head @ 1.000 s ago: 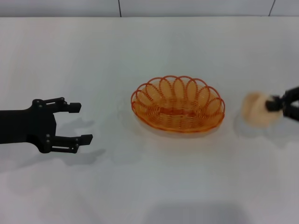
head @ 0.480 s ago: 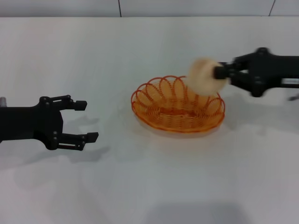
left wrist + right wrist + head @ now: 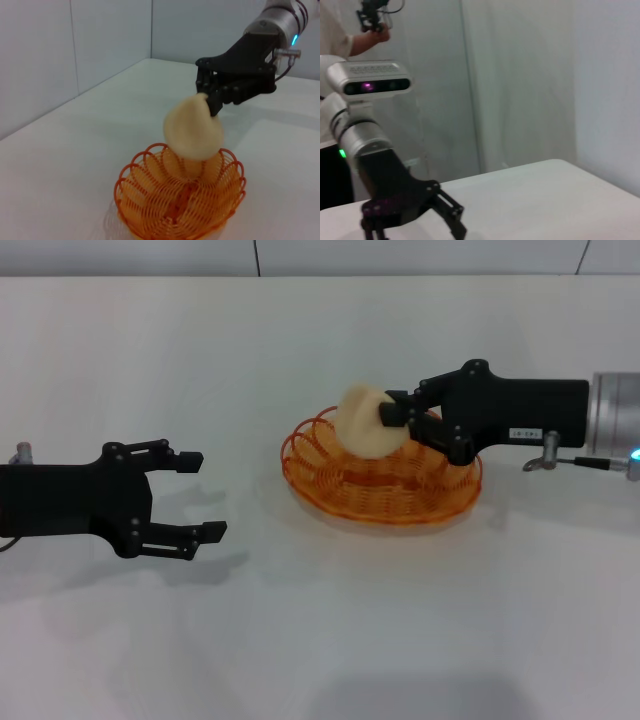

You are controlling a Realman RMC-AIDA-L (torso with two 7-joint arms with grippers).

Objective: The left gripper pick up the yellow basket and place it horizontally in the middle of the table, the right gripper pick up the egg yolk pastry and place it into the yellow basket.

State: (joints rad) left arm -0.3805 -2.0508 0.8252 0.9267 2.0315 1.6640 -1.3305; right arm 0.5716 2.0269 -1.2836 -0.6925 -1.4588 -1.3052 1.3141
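Note:
The orange basket (image 3: 437,480) lies lengthwise in the middle of the white table (image 3: 320,630). My right gripper (image 3: 393,417) reaches in from the right and is shut on the egg yolk pastry (image 3: 362,426), holding it tilted just above the basket's left-centre. In the left wrist view the pastry (image 3: 194,129) hangs over the basket (image 3: 150,210) in the right gripper (image 3: 212,97). My left gripper (image 3: 206,496) is open and empty, low over the table to the left of the basket. It also shows in the right wrist view (image 3: 420,220).
A wall with seams (image 3: 255,257) runs behind the table's far edge. In the right wrist view a person's arm (image 3: 355,42) shows behind the left arm.
My right gripper has carried the pastry from the right of the basket leftward to over the basket. My left gripper has moved slightly to the right, still open.

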